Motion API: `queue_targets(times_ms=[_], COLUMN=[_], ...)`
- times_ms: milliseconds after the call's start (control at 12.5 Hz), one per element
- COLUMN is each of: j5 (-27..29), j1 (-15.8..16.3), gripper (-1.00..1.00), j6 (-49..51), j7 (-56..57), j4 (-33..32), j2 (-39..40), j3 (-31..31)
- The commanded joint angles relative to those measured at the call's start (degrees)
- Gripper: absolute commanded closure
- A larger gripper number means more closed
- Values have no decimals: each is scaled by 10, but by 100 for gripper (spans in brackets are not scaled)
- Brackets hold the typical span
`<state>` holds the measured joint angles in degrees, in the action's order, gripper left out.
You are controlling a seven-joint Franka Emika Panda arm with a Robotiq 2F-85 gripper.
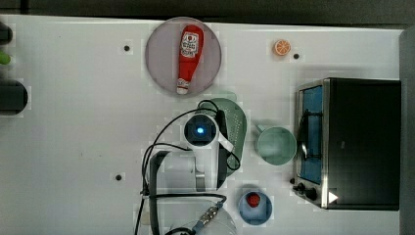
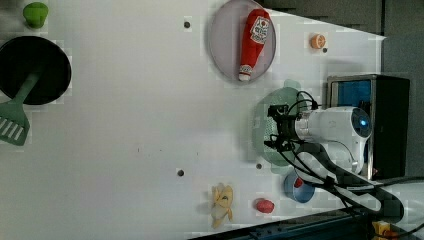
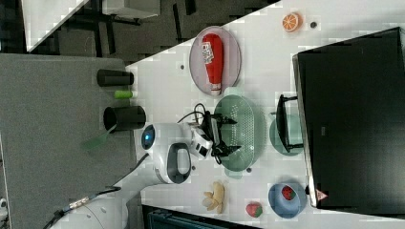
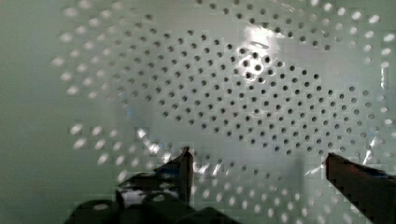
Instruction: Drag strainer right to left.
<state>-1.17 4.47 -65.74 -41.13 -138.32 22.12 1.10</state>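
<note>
Near the top view's middle, the strainer (image 1: pixel 236 128) lay on the white tabletop (image 1: pixel 73 122), between the plate (image 1: pixel 161 54) and the mug (image 1: pixel 276 145). The gripper (image 3: pixel 224 135) hung inside its bowl, jaws spread wide and holding nothing. Being thin plastic, it was probably light, stiff and slippery; pressing against the inner wall or pinching the rim seemed best.
</note>
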Motion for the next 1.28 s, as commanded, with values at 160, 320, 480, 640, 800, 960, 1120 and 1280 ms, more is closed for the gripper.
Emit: queue_targets(times_ms=[160, 320, 480, 640, 800, 960, 1120, 1280], j5=[-3, -2, -1, 0, 3, 18, 43, 60], j1=[31, 50, 71, 90, 110, 128, 146, 162], gripper=[-100, -100, -100, -100, -100, -100, -100, -100], j6=[-18, -17, -18, -17, -17, -16, -16, -13], j7=[-86, -114, -144, -178, -196, -200, -201, -201], j4=[6, 8, 10, 14, 23, 37, 55, 73], j2=[11, 11, 11, 13, 18, 29, 42, 53], j3=[-11, -17, -25, -32, -40, -46, -49, -51])
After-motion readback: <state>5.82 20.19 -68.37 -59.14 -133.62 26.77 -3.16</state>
